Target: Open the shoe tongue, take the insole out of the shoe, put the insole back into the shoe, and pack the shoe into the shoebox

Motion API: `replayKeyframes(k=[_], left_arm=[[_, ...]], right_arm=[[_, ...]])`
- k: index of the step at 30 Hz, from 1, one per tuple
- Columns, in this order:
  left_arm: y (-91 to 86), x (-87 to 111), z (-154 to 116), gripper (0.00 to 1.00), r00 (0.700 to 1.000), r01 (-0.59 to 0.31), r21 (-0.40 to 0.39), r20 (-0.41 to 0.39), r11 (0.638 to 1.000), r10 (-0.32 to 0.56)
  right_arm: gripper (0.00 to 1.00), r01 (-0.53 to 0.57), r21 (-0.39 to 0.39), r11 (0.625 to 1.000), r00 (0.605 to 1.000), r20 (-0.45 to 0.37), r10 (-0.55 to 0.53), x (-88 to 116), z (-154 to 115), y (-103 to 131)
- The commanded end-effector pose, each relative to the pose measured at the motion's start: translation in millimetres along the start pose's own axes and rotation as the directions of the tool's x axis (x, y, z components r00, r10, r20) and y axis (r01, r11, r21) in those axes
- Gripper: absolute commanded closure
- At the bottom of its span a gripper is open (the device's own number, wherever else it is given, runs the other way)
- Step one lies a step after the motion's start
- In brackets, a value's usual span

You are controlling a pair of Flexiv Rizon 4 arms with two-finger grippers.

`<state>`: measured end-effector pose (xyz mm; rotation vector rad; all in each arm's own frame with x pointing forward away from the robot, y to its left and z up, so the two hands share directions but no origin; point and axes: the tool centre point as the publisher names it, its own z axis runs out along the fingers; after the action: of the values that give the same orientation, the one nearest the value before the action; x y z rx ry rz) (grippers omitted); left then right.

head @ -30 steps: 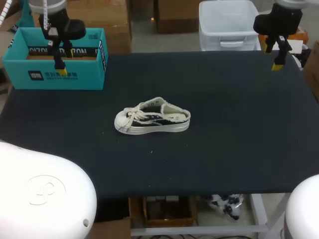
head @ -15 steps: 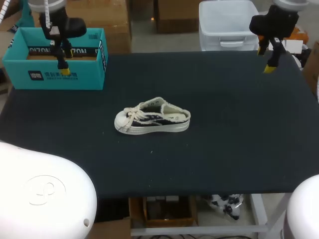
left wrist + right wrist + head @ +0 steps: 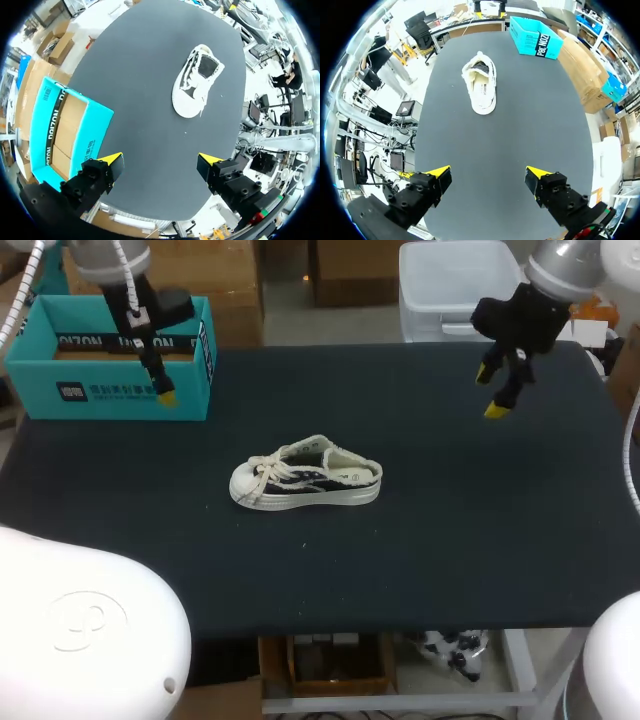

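A white shoe with dark panels and white laces lies on its sole near the middle of the black table, toe to the left. The teal shoebox stands open at the back left corner. My left gripper hangs open in front of the box. My right gripper hangs open above the back right of the table. From the left wrist, the shoe lies far ahead of the open gripper and the shoebox is beside it. From the right wrist, the shoe and shoebox lie far ahead of the open gripper.
Dark cloth covers the whole table. A white plastic bin and cardboard boxes stand just behind its back edge.
My left gripper moved a little to the right, in front of the box. My right gripper moved left and down over the table's back right.
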<state>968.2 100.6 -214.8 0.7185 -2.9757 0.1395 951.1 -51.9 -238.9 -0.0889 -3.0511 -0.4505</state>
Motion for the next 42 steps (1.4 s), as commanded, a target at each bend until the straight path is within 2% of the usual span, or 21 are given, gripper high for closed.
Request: replayKeyframes(k=[1,17,19,22,26,28,30,33,38,40,42], left_arm=[[-4.4,8.1,7.7,0.00,0.999,0.026,-0.041,0.028,0.999,-0.025],[-4.4,8.1,7.7,0.00,0.999,0.026,-0.041,0.028,0.999,-0.025],[-13.3,5.5,11.8,0.00,0.977,0.212,-0.042,0.009,0.976,-0.212],[-16.2,8.8,23.0,0.00,0.950,0.312,-0.034,0.013,0.949,-0.312],[-18.6,14.3,34.0,0.00,0.921,0.387,-0.025,-0.029,0.922,-0.387],[-21.3,18.1,38.4,0.00,0.906,0.422,-0.025,-0.022,0.906,-0.422],[-24.8,21.8,41.1,0.00,0.899,0.434,-0.026,-0.047,0.900,-0.435],[-30.9,25.6,44.3,0.00,0.878,0.477,-0.018,-0.050,0.879,-0.477],[-42.0,34.4,49.6,0.00,0.832,0.543,-0.037,-0.115,0.839,-0.543],[-44.0,36.2,50.2,0.00,0.827,0.549,-0.044,-0.119,0.835,-0.550],[-44.0,36.2,50.2,0.00,0.827,0.549,-0.044,-0.119,0.835,-0.550]], right_arm=[[0.00,-0.036,0.035,0.999,0.997,0.066,0.033,11.1,10.3,5.2],[0.00,-0.036,0.035,0.999,0.997,0.066,0.033,11.1,10.3,5.2],[0.00,-0.036,0.035,0.999,0.997,0.066,0.033,11.1,10.3,5.2],[0.00,-0.062,0.027,0.998,0.997,0.048,0.061,11.5,25.0,22.1],[0.00,-0.062,-0.063,0.996,0.995,0.078,0.067,19.5,45.8,37.2],[0.00,-0.088,-0.097,0.991,0.991,0.090,0.097,22.0,57.6,42.3],[0.00,-0.088,-0.145,0.986,0.989,0.107,0.104,25.0,67.3,48.2],[0.00,-0.088,-0.171,0.981,0.988,0.112,0.108,29.2,81.4,59.4],[0.00,-0.083,-0.221,0.972,0.989,0.101,0.107,35.9,103.1,76.0],[0.00,-0.085,-0.265,0.960,0.989,0.097,0.115,39.9,111.1,82.1],[0.00,-0.098,-0.271,0.958,0.989,0.082,0.124,41.0,116.0,84.2]])
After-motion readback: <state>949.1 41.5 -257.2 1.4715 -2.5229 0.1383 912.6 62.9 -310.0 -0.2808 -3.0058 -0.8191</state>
